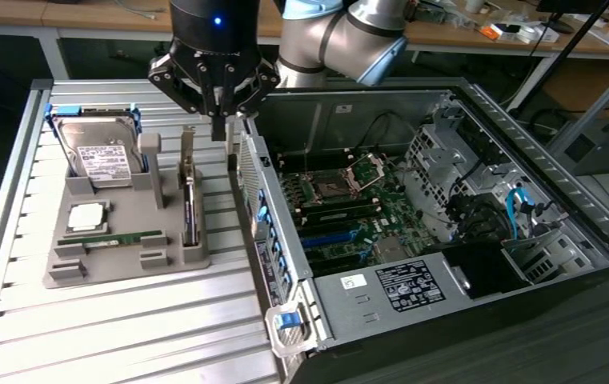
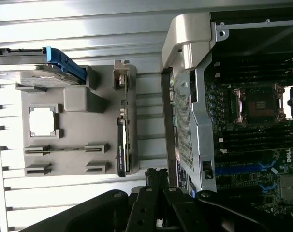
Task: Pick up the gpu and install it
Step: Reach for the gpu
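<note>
1 thin green gpu (image 1: 189, 208) upright in grey tray (image 1: 122, 268), black tool (image 1: 222, 128) pressed together nearby

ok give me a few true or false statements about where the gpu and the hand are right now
1. The gpu stands on edge in the grey tray. True.
2. The hand grips the gpu. False: the hand hangs clear of the gpu, which sits in the tray.
3. The hard drive sits inside the computer case. False: it rests in the tray, in a blue frame.
4. The case is open, with its motherboard exposed. True.
</note>
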Available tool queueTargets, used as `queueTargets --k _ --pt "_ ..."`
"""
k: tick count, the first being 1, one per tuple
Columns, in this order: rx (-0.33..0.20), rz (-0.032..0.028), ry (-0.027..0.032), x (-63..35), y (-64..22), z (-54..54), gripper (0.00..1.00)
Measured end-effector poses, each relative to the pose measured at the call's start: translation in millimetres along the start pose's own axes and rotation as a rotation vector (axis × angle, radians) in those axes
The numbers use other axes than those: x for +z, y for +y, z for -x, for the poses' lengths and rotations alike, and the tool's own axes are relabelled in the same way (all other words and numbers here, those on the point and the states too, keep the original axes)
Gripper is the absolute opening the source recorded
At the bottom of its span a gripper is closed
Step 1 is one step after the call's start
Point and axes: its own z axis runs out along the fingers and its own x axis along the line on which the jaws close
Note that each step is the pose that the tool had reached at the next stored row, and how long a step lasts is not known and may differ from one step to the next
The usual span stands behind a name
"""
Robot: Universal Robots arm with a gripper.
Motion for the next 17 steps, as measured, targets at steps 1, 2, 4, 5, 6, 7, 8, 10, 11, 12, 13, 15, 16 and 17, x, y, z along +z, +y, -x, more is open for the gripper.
queueTargets --k 1,2,4,5,6,7,8,10,11,12,13,15,16,17 --pt "0.0 0.0 0.0 0.0 -0.1 -0.7 0.11" --pt "0.0 0.0001 -0.0001 0.0 -0.1 -1.5 0.11" --pt "0.0 0.0001 0.0 0.0 -0.3 -4.1 0.11" --pt "0.0 0.0 0.0 -0.1 -0.5 -5.9 0.11" --pt "0.0 0.0 0.0 -0.1 -0.7 -8.9 0.11" --pt "0.0 0.0 -0.0001 -0.2 -0.8 -10.9 0.11" --pt "0.0 0.0001 -0.0001 -0.2 -0.9 -12.2 0.11" --pt "0.0 0.0 0.0 -0.2 -1.1 -14.7 0.11" --pt "0.0 0.0 0.0 -0.3 -1.2 -15.8 0.11" --pt "0.0 0.0001 -0.0001 -0.3 -1.3 -16.9 0.11" --pt "0.0 0.0 0.0 -0.3 -1.4 -18.2 0.11" --pt "0.0 0.0001 0.0 -0.4 -1.6 -20.7 0.11" --pt "0.0 0.0 -0.0001 -0.4 -1.7 -22.2 0.11" --pt "0.0 0.0 0.0 -0.5 -1.8 -23.6 0.11"
